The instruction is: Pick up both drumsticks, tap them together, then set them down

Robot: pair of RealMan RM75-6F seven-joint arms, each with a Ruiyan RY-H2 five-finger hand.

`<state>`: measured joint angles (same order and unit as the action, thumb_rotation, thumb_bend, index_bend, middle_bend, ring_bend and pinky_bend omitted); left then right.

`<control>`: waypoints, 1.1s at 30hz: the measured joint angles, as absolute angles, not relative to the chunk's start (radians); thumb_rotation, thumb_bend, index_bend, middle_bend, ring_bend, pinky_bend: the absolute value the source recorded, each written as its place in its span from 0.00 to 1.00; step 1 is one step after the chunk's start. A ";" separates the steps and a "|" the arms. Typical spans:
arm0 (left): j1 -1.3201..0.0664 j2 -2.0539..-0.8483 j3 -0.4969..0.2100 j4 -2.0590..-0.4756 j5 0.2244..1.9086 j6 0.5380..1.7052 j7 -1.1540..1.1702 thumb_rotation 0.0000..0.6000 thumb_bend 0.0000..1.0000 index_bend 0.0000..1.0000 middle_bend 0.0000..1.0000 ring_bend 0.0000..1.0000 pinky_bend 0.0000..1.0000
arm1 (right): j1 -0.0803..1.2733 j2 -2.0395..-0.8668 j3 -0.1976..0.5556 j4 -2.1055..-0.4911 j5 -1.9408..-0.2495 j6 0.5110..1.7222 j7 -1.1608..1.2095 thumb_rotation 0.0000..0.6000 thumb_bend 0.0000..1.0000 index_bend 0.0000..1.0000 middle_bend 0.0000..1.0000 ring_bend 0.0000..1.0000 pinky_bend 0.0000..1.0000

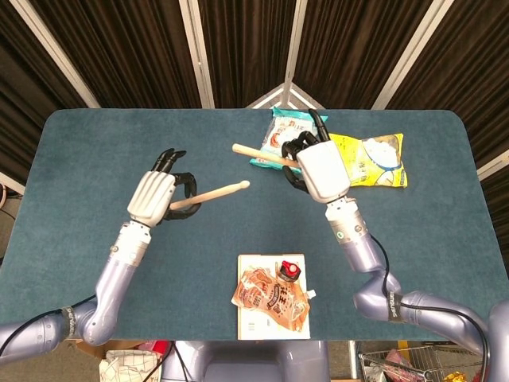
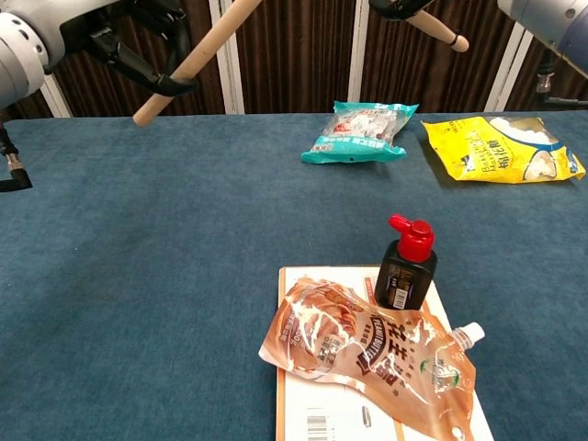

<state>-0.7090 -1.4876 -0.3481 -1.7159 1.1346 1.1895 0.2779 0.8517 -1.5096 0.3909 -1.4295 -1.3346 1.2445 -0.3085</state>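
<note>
My left hand [image 1: 157,195] grips a light wooden drumstick [image 1: 215,192] above the table, its tip pointing right toward the middle. In the chest view the same left drumstick [image 2: 188,64] slants up across the top left under the left hand [image 2: 55,37]. My right hand [image 1: 316,165] holds the other drumstick [image 1: 258,153], whose butt end points left. In the chest view the tip of the right drumstick [image 2: 439,30] shows at the top edge. The two sticks' inner ends are near each other but apart.
A teal snack bag [image 1: 286,137] and a yellow snack bag [image 1: 374,159] lie at the back right. Near the front edge a white card [image 2: 312,367] carries an orange sauce pouch [image 2: 367,354] and a small black bottle with a red cap [image 2: 406,266].
</note>
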 measured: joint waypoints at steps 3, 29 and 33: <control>-0.717 -1.506 -0.351 -1.728 1.121 1.208 0.309 1.00 0.46 0.67 0.62 0.10 0.00 | 0.856 -1.507 0.388 -1.444 -1.334 1.245 -0.342 1.00 0.52 0.67 0.68 0.40 0.00; -0.823 -1.660 -0.435 -1.732 0.940 1.330 0.550 1.00 0.46 0.68 0.63 0.10 0.00 | 0.853 -1.478 0.371 -1.550 -1.330 1.255 -0.411 1.00 0.53 0.67 0.68 0.40 0.00; -0.840 -1.684 -0.435 -1.721 0.945 1.337 0.553 1.00 0.46 0.68 0.63 0.10 0.00 | 0.855 -1.479 0.371 -1.556 -1.328 1.255 -0.417 1.00 0.53 0.67 0.68 0.40 0.00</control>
<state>-0.8403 -1.6844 -0.4349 -1.7210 0.9452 1.3370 0.5531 0.8547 -1.4787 0.3713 -1.5557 -1.3285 1.2551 -0.4166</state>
